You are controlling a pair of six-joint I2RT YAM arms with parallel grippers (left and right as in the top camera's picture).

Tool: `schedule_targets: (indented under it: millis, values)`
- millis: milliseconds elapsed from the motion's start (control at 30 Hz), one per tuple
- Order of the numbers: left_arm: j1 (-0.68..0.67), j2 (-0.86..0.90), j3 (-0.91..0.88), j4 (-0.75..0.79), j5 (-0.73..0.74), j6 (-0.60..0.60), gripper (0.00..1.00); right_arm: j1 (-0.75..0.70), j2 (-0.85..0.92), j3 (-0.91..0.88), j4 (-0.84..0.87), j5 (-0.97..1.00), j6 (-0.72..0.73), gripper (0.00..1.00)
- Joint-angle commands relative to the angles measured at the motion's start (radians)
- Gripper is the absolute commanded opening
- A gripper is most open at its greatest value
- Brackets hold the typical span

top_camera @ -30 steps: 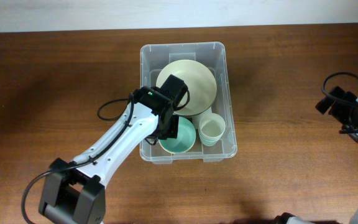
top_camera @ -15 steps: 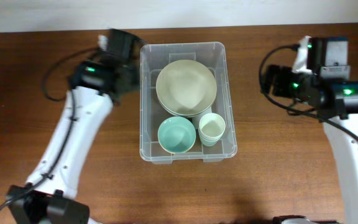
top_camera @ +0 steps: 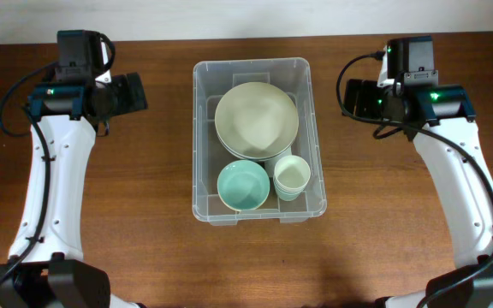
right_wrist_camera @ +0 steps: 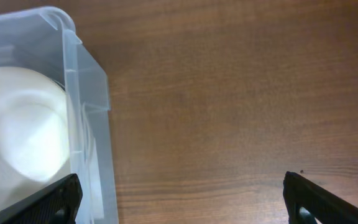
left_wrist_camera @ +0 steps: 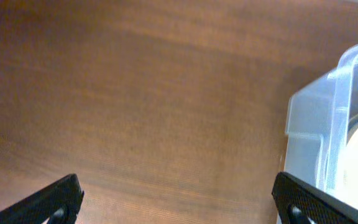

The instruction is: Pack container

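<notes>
Container (top_camera: 251, 70) sits in the middle of the brown wood table (top_camera: 144, 214), seen from above. It is a big clear box with its long sides running from 12 o'clock to 6 o'clock.

Three things lie inside it. A big cream bowl (top_camera: 256, 120) fills the 12 o'clock half. A small teal bowl (top_camera: 243, 186) sits at 7 o'clock, touching the big bowl's edge. A pale green cup (top_camera: 292, 176) stands at 5 o'clock, just beside the teal bowl.

The left gripper (top_camera: 135, 92) hangs over the table at 10 o'clock from the box, well apart from it. The right gripper (top_camera: 355, 98) hangs at 2 o'clock from the box, near its wall but not touching. Both point in toward the box. Only bare wood lies between each one and the box wall.

In the left wrist view, the left gripper (left_wrist_camera: 176, 193) has its two black fingers spread wide, and they hold nothing. A box corner (left_wrist_camera: 334, 124) shows at 3 o'clock.

In the right wrist view, the right gripper (right_wrist_camera: 180, 186) is spread wide too, with nothing in it. The box wall (right_wrist_camera: 86, 124) stands at 9 o'clock, with the cream bowl (right_wrist_camera: 23, 130) behind it.
</notes>
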Motion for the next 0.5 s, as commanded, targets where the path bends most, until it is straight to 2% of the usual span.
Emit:
schedule_targets:
  millis: [0,133,267,333,467]
  values:
    - [0.002,-0.037,0.008,-0.061,0.019,0.033,1.00,0.007,-0.038,0.005,-0.041,0.021,0.029,0.99]
    - [0.002,-0.150,-0.045,-0.063,0.059,0.071,1.00,0.007,-0.111,-0.006,-0.048,0.028,0.051,0.99]
    - [0.002,-0.358,-0.248,0.037,0.101,0.086,1.00,0.007,-0.242,-0.096,-0.017,0.029,0.051,0.99]
    - [0.002,-0.520,-0.438,0.137,0.123,0.084,1.00,0.008,-0.371,-0.262,0.069,0.047,0.082,0.99]
    - [0.002,-0.726,-0.664,0.246,0.138,0.085,1.00,0.008,-0.570,-0.526,0.206,0.058,0.099,0.99]
